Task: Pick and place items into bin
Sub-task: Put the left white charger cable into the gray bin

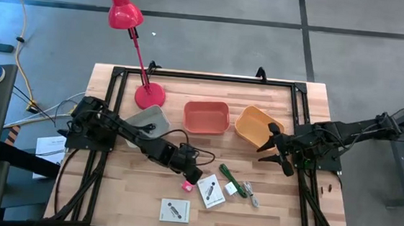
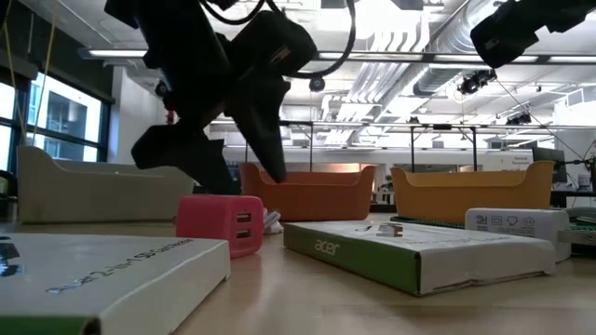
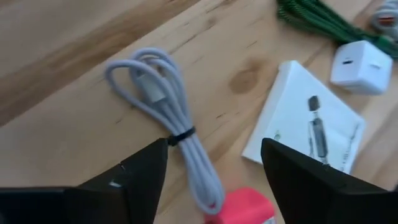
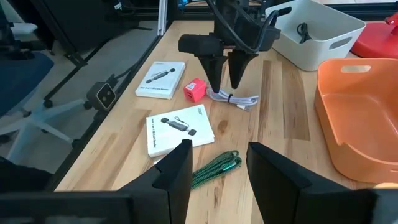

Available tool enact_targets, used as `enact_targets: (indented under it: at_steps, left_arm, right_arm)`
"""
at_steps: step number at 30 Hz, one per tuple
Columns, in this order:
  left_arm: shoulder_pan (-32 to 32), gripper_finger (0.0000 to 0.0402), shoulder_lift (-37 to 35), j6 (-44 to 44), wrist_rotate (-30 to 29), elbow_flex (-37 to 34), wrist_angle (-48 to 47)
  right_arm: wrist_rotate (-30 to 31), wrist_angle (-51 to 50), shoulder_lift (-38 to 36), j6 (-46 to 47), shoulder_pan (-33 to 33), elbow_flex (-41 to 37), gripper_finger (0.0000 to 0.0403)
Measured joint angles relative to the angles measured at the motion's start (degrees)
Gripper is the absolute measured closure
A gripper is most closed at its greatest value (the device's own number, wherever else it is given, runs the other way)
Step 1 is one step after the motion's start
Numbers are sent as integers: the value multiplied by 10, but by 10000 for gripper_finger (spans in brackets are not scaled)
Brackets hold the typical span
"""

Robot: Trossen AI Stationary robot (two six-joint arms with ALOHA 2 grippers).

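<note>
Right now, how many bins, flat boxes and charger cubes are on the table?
Bins: 3
Flat boxes: 2
Charger cubes: 2 (one pink, one white)
Total: 7

Your bench (image 3: 74,37) is pale wood with visible grain and a smooth finish. The white cable (image 3: 168,118) looks like smooth plastic, the green cord (image 3: 317,22) braided. The white box (image 3: 305,124) is matt card; the pink charger (image 2: 220,223) and three bins look like plastic.
</note>
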Motion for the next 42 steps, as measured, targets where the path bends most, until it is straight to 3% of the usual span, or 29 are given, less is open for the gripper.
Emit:
enact_targets:
  at_steps: [5,15,23,42]
  left_arm:
    - [0,182,0,0,-9,20,-53]
    - [2,183,35,4,-20,22,-4]
    - [3,188,38,6,-50,22,-30]
    - [2,193,59,6,-56,23,-27]
  right_arm:
    - [5,0,0,0,0,0,261]
    - [16,2,0,14,0,0,261]
    - [13,-8,0,38,0,0,261]
    - [15,-17,0,44,0,0,261]
